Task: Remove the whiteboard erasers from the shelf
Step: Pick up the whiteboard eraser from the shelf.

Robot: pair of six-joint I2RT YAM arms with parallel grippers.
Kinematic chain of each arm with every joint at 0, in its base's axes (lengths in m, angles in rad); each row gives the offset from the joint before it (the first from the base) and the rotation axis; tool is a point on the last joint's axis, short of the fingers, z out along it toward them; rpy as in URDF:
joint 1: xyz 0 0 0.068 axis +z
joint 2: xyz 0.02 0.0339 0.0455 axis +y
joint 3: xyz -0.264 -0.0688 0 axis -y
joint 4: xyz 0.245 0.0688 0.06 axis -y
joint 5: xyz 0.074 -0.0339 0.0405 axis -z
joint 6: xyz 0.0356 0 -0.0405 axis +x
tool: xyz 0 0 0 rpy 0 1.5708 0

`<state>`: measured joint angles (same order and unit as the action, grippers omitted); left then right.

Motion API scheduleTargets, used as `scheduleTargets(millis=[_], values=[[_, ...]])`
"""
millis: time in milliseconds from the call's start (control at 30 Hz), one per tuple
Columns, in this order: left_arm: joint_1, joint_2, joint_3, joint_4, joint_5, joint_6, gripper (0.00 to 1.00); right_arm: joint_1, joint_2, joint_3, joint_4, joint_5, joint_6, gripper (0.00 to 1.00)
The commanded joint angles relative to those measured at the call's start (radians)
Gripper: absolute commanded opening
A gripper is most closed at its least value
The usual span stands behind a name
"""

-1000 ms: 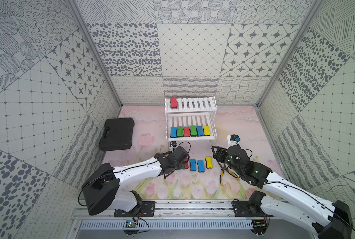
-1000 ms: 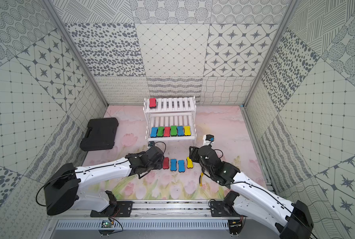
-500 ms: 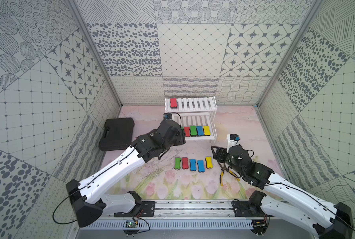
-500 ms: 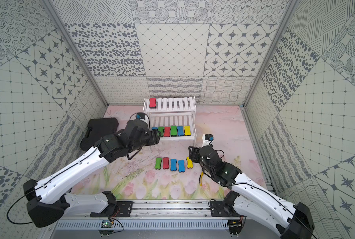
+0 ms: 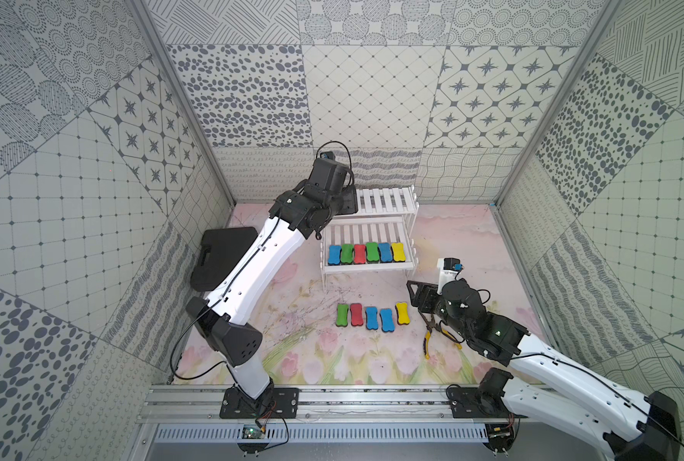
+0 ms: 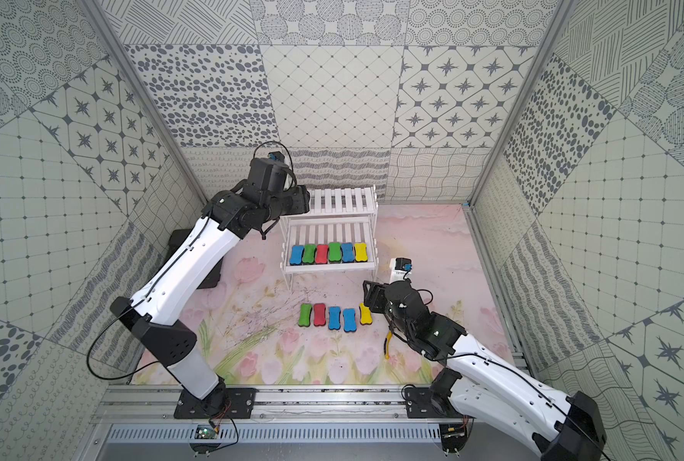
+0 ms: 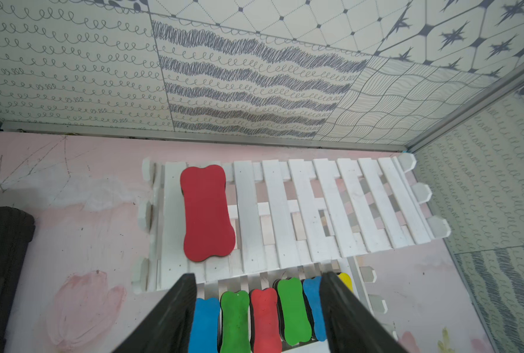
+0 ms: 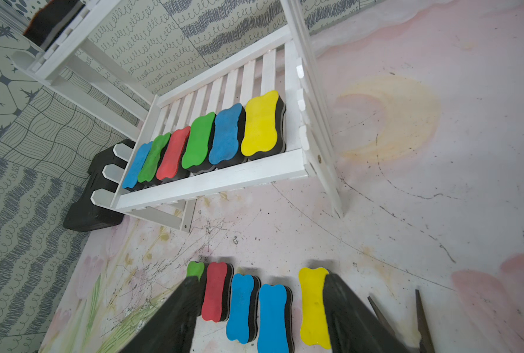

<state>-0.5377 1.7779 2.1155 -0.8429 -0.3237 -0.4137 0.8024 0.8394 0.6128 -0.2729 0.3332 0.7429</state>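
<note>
The left end effector [image 7: 259,275] has risen to the shelf's [image 5: 388,199] 9 o'clock end, released near a red whiteboard eraser [image 7: 207,214]; the right end effector [image 8: 260,277] also gapes empty.

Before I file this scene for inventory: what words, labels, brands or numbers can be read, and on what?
None can be read.
The erasers, shelf, black case and pliers show no print.
The small circuit board at the front edge is too small to tell.

six whiteboard erasers [image 6: 321,254] line the lower tier of the shelf [image 6: 324,268]; five loose erasers [image 6: 334,318] lie on the tabletop [image 6: 424,239].
</note>
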Motion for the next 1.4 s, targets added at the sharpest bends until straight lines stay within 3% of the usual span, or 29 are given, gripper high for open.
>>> scheduleTargets(millis=[0, 433, 767, 933, 1200, 1367], values=[[0.029, 0.128, 0.171, -0.149, -0.062, 0.096, 0.68, -0.004, 0.006, 0.016, 0.032, 0.011, -0.021, 0.68], [0.042, 0.191, 0.206, -0.180, -0.182, 0.029, 0.69, -0.015, -0.006, 0.012, 0.026, 0.020, -0.031, 0.68], [0.053, 0.211, 0.175, -0.156, -0.131, 0.029, 0.69, -0.021, -0.017, 0.009, 0.023, 0.019, -0.028, 0.68], [0.062, 0.215, 0.166, -0.155, -0.108, 0.024, 0.58, -0.023, -0.023, 0.009, 0.020, 0.024, -0.027, 0.68], [0.065, 0.222, 0.166, -0.162, -0.095, 0.029, 0.53, -0.026, -0.025, 0.008, 0.020, 0.021, -0.024, 0.68], [0.065, 0.220, 0.170, -0.157, -0.085, 0.032, 0.39, -0.025, -0.028, 0.007, 0.019, 0.020, -0.021, 0.68]])
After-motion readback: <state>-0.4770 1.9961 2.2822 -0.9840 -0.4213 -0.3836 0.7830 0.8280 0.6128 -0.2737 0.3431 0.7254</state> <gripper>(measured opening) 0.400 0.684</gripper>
